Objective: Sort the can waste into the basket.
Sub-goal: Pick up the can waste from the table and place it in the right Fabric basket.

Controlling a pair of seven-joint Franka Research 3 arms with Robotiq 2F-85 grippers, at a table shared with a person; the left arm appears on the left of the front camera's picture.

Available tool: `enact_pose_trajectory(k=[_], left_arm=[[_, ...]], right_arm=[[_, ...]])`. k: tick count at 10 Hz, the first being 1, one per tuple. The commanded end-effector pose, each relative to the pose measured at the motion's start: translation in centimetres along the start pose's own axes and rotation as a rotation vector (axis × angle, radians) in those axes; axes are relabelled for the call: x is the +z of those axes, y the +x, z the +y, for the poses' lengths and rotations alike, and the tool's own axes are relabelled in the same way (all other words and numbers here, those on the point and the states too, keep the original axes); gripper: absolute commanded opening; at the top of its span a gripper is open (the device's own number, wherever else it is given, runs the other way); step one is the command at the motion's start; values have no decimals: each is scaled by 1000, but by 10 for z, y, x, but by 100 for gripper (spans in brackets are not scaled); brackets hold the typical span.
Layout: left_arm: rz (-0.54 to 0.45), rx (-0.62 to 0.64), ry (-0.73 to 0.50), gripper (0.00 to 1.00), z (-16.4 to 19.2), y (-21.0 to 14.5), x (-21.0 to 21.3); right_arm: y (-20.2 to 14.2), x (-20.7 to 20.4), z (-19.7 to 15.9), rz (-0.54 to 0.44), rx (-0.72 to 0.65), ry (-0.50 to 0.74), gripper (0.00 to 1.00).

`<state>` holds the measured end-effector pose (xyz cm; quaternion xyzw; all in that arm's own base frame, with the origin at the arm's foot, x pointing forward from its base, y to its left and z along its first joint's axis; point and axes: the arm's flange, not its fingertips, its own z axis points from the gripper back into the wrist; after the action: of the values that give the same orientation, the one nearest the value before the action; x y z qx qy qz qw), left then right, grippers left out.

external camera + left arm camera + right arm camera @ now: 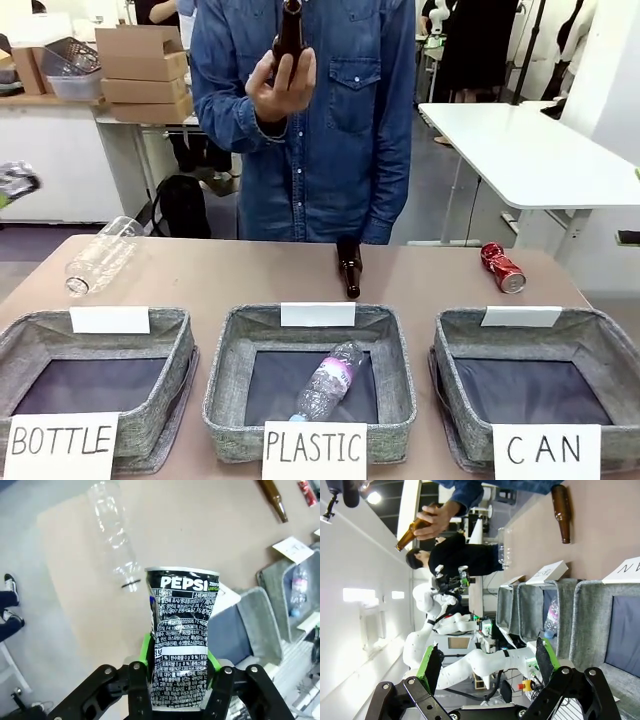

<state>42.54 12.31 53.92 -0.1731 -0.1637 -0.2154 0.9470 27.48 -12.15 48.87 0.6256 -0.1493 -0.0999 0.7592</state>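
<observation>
Front view: the table (pixel 250 275) has three grey baskets along its near edge, close together. The BOTTLE basket (pixel 30 330) is left, the PLASTIC basket (pixel 228 340) middle and the CAN basket (pixel 610 340) right. An open strip of tabletop runs between the baskets' far rims and the loose items. The PLASTIC basket holds one clear plastic bottle with a purple label (pixel 328 380). In the BOTTLE and CAN baskets the dark lining shows across the bottom. The red can (pixel 502 267) lies far right on the table, near the far right edge and beyond the CAN basket. A brown bottle (pixel 349 268) lies far middle and a clear bottle (pixel 100 257) far left, close to the left edge. The person's hand (pixel 285 85) holds a second brown bottle (pixel 290 35) up at chest height, off the table. Left wrist view: the left gripper (pixel 177 657) is clamped on the silver and black can (pixel 180 620), green pads on both sides, held in the air over the table. Below it are the clear bottle, a table edge and grey floor, with basket walls to the right. Right wrist view, rolled sideways: the right gripper (pixel 486 660) is spread wide with nothing between its pads. It is clear of the baskets, and the CAN basket wall is nearest.
</observation>
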Motion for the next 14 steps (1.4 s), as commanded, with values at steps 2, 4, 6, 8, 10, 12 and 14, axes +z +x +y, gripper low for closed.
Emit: enact_pose_trajectory(k=[2, 4, 6, 8, 10, 12, 14], left_arm=[[0, 0, 0, 39, 0, 0, 0], [71, -69, -147, 39, 18, 6, 46], [7, -125, -171, 39, 20, -41, 115], [-90, -158, -180, 39, 18, -99, 164], [-138, -153, -221, 39, 26, -133, 176], [-122, -177, -238, 39, 26, -141, 171], [-108, -184, -235, 39, 24, -137, 169]], right_arm=[[3, -1, 2, -7, 28, 23, 100], [3, -1, 2, -7, 28, 23, 100], [3, -1, 2, -7, 28, 23, 100], [3, -1, 2, -7, 28, 23, 100], [3, -1, 2, -7, 28, 23, 100], [3, -1, 2, -7, 28, 23, 100], [3, -1, 2, -7, 28, 23, 100]])
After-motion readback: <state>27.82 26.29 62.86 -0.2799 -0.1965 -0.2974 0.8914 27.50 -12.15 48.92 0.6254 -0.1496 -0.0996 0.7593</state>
